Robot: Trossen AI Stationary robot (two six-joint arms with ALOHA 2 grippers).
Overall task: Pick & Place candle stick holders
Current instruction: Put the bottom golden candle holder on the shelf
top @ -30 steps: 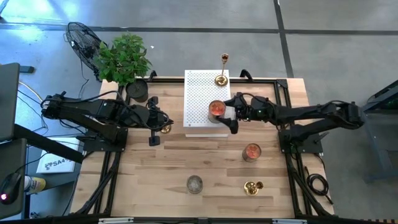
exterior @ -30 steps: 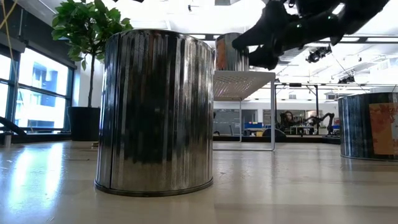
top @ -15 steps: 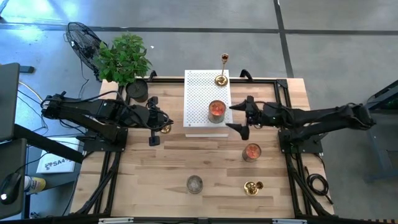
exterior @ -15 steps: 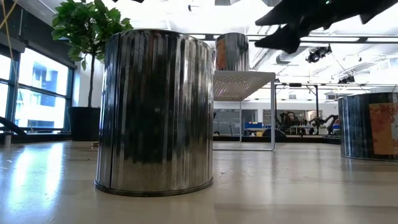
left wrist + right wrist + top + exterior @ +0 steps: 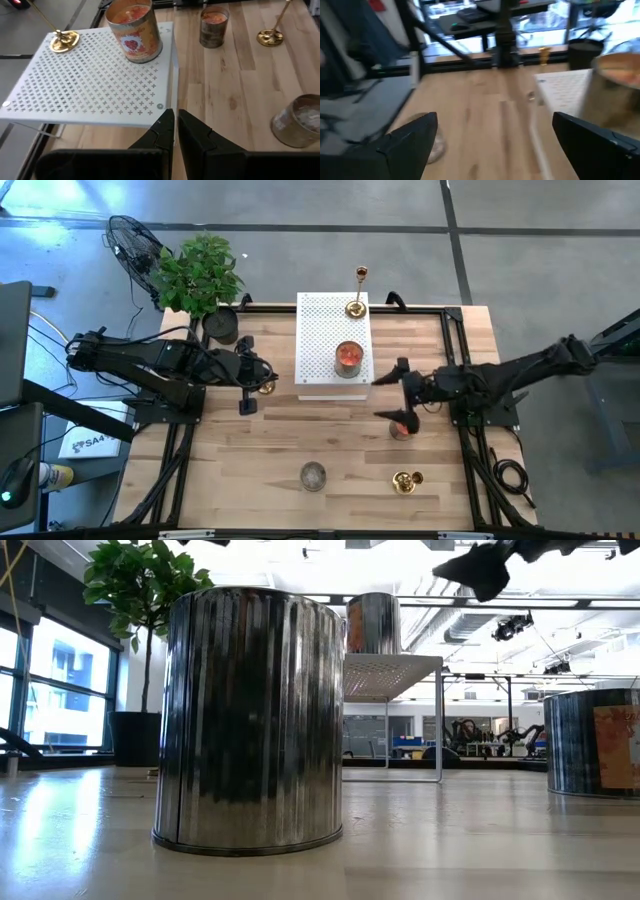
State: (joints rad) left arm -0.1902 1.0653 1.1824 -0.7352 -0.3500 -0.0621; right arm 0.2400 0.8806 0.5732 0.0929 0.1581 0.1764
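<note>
R gripper (image 5: 397, 391) spread wide, empty, above the tin candle (image 5: 404, 425) right of the white rack (image 5: 322, 330). L gripper (image 5: 252, 382) closed, empty, left of rack. Candle stick holders: one (image 5: 356, 306) on rack's far edge, one (image 5: 405, 478) near-right on table, one (image 5: 266, 387) beside L gripper.

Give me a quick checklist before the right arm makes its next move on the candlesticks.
1. Right gripper open and empty: ok.
2. Candle tin standing on the white perforated shelf, clear of the gripper: ok.
3. Candlestick upright at the shelf's far edge: ok.
4. Second candlestick near the front edge, unobstructed: ok.
5. Left gripper shut, parked beside the shelf: ok.
6. Third candlestick by the left gripper, not held: ok.
</note>
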